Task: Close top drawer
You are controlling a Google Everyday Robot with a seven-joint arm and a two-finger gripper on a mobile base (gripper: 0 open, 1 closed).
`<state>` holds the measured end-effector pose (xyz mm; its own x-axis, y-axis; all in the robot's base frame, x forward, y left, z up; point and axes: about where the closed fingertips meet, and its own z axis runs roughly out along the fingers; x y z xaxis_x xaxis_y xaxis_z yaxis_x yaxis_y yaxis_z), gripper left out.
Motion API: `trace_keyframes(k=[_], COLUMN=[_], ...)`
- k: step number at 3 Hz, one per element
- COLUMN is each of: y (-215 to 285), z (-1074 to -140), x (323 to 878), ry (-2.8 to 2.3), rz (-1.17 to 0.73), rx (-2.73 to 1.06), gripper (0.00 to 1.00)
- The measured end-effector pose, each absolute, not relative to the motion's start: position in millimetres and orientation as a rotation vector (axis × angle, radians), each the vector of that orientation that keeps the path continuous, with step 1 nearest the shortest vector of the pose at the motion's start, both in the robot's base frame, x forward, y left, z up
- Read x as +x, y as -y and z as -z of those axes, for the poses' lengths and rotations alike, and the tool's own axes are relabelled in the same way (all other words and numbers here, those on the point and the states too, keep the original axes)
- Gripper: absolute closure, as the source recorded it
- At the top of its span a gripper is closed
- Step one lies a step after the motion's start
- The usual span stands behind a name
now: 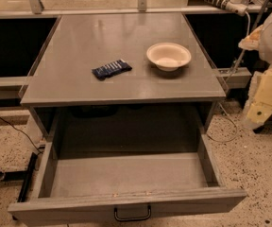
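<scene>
Top drawer [126, 176] at 6 o'clock, pulled far out of grey cabinet, black bar handle [132, 214] at front centre. Cabinet top [103, 32] matte grey: white bowl [168, 56] toward 1 o'clock, dark blue packet [111, 69] toward 11 o'clock, well apart. Gripper [261, 105] at 3 o'clock edge, beside cabinet, above speckled floor [254, 164]; jaws fully open.

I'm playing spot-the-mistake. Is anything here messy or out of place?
Only the top drawer stands out: it is pulled far out and empty. The pincer is off to the right, not touching it. The bowl and snack packet lie tidily on the cabinet top; nothing looks spilled.
</scene>
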<state>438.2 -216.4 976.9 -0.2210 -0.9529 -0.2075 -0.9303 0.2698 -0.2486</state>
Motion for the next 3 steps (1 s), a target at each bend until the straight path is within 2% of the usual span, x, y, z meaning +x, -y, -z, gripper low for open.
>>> trace_keyframes(k=[1,3], y=[215,213], z=[-979,-936], x=[436,388], ry=[-2.216,-2.129], rz=[0.120,0.030], rx=[-1.727,-1.783], gripper=[0.00,0.00])
